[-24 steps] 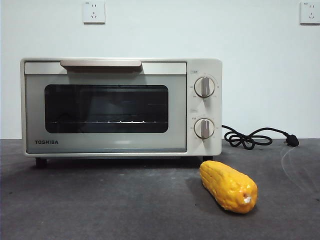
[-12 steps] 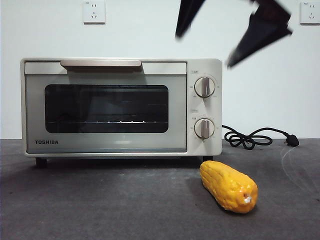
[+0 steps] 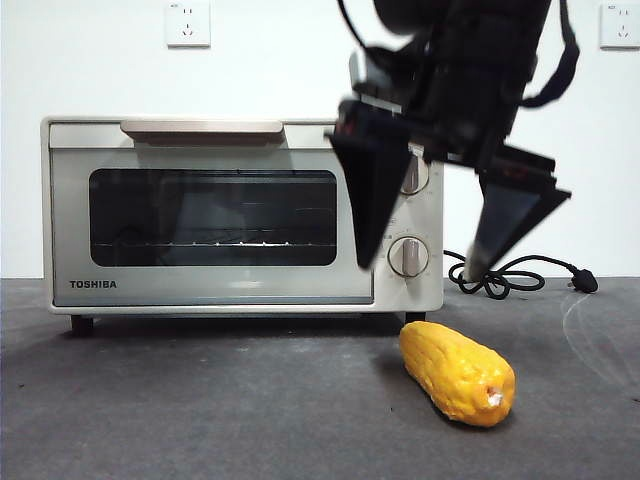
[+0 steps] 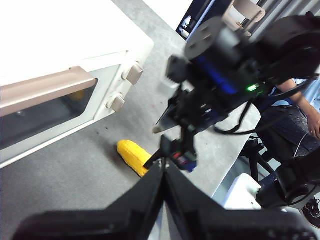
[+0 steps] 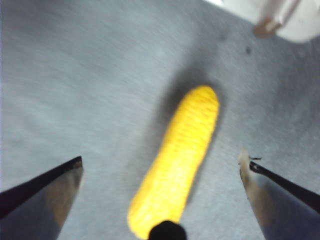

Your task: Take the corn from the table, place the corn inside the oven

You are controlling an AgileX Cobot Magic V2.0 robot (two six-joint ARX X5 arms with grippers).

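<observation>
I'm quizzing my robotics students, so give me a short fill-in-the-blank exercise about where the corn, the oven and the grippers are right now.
1. The corn lies on the ____, in front of the oven's knob side.
2. The oven door is ____.
3. The right gripper hangs above the corn with its jaws ____.
4. The left gripper's jaws are ____.

Missing words: table; closed; open; shut

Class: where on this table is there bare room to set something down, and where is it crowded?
Free: the table before the oven, beside the corn. Crowded: over the corn, where the open right hand hangs, and behind it, by the cord.
</observation>
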